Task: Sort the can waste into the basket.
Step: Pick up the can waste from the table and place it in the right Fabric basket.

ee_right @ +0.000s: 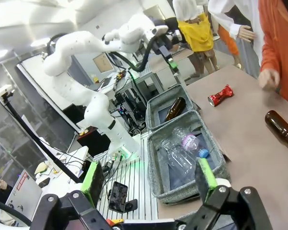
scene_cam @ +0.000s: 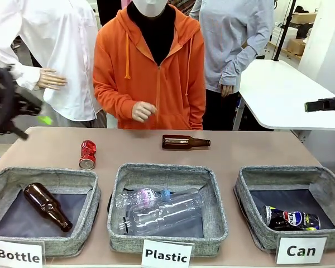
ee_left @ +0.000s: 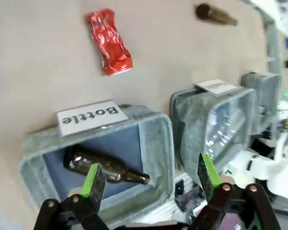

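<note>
Table (ee_left: 43,62): red can (ee_left: 109,42) seemingly beyond pincer (ee_left: 149,168)

Loose brown bottle (scene_cam: 185,142) lies on table (scene_cam: 251,151); second bottle (scene_cam: 47,206) inside Bottle basket (scene_cam: 44,174).

- Bottle card (scene_cam: 18,255), lower left of the front view, on the front of the left basket (scene_cam: 5,184): white, black print "Bottle".
- Plastic card (scene_cam: 166,255), lower middle, on the middle basket (scene_cam: 167,170): "Plastic".
- Can card (scene_cam: 301,250), lower right, on the right basket (scene_cam: 285,172): "Can".
- Black can (scene_cam: 293,218), lying in the right basket: red-white-blue Pepsi logo, lettering "PEPSI".
- Left wrist view, centre left: Bottle card (ee_left: 91,117) again, "Bottle" upside down.
- Same view, right of centre: second card (ee_left: 216,86), print too blurred to read.
</note>
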### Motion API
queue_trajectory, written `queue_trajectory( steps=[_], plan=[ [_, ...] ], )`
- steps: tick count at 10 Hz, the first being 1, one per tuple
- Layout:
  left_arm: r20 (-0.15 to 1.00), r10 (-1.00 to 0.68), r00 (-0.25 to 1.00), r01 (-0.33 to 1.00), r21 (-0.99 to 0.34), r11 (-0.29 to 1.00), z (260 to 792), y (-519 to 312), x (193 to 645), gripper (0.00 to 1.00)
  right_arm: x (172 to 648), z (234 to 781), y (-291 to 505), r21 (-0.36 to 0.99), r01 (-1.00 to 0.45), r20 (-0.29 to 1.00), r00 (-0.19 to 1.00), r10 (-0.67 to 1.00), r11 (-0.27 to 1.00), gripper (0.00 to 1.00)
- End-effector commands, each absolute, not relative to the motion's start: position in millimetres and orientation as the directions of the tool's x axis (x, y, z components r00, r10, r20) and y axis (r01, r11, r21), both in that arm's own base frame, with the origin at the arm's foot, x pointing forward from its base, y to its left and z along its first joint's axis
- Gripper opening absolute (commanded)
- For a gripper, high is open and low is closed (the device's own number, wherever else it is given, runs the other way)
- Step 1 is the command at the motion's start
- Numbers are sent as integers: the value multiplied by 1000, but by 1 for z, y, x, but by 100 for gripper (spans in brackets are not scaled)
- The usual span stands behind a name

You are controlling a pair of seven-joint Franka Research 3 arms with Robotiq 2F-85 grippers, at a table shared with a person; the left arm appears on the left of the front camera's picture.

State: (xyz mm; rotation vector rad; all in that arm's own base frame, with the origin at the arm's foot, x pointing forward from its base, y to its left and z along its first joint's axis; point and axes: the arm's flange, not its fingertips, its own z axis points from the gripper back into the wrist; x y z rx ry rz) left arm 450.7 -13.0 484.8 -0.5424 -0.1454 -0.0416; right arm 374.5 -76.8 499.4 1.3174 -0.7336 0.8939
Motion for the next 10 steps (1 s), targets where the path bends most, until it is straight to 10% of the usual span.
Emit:
queue_trajectory(
  steps=[1, 10],
  plan=[
    [118, 27, 993, 21, -391, 920, 473, -42, 487, 100, 374, 500, -78, 469, -883, 873, 468, 137, 22, 100],
    [232, 121, 965, -97, -113, 989, 367, -121, 557, 100, 374, 500, -78, 469, -883, 873, 468, 137, 22, 100]
  ],
)
